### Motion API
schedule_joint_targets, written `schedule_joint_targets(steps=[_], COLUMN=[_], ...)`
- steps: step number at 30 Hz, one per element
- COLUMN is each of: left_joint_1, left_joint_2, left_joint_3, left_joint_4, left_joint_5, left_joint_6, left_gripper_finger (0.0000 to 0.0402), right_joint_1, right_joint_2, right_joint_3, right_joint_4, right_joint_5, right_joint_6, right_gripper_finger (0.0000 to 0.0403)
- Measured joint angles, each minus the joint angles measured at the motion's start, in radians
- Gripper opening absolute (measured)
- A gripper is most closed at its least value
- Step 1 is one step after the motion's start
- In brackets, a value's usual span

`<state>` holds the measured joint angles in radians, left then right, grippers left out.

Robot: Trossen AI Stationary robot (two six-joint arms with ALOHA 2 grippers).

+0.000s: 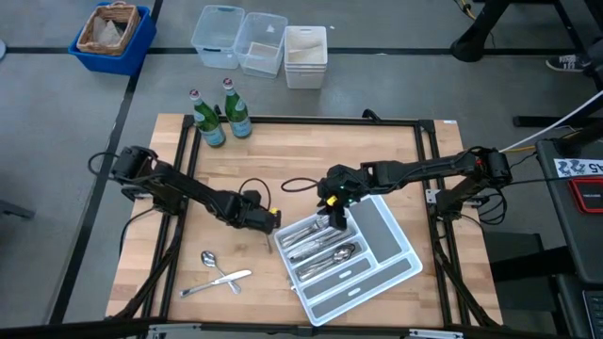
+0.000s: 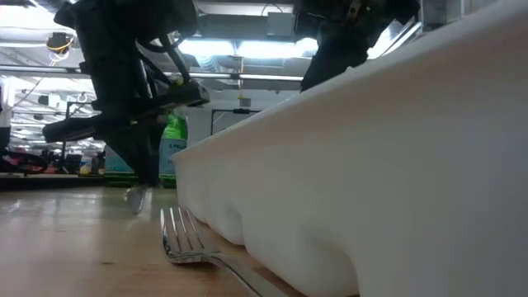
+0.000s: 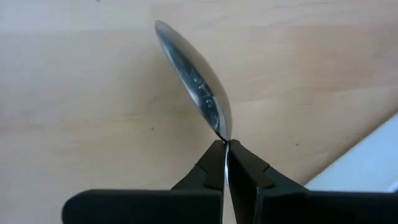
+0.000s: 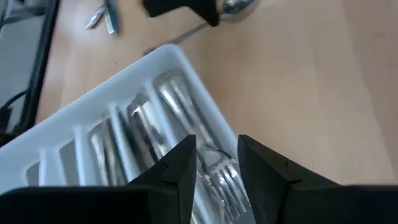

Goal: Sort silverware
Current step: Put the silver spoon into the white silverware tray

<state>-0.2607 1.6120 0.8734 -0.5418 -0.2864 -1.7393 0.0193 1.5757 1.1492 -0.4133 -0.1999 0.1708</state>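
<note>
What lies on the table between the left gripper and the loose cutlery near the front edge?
Nothing: in the high view, bare wood separates the left gripper, shut on a spoon, from the loose cutlery.

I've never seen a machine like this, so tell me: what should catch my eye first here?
Probably the left gripper, shut on a shiny spoon just above the wooden table, beside the white divided tray. Over that tray's end hangs the right gripper, open above forks and spoons already sorted into compartments. Two green glass bottles stand at the table's far edge, and a few loose pieces lie near its front.
</note>
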Motion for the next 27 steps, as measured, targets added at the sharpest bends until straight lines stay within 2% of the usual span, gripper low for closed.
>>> schedule_joint_targets(steps=[7, 19, 23, 27], left_joint_1=[0.0, -0.008, -0.021, -0.034], left_joint_2=[-0.052, -0.173, -0.215, -0.236], left_joint_3=[0.0, 0.006, 0.01, 0.01], left_joint_4=[0.002, 0.01, 0.091, 0.264], left_joint_5=[-0.074, -0.283, -0.321, -0.323], left_joint_6=[0.19, 0.64, 0.814, 0.972], left_gripper_finger=[0.0, 0.0, 0.0, 0.0], right_joint_1=[0.0, -0.022, -0.036, -0.047], right_joint_2=[0.0, 0.0, 0.0, 0.0], right_joint_3=[0.0, 0.0, 0.0, 0.0], right_joint_4=[0.0, 0.007, 0.076, 0.215], right_joint_5=[0.087, 0.095, 0.105, 0.101], right_joint_6=[0.182, 0.497, 0.484, 0.343], right_gripper_finger=[0.0121, 0.0121, 0.0121, 0.0121])
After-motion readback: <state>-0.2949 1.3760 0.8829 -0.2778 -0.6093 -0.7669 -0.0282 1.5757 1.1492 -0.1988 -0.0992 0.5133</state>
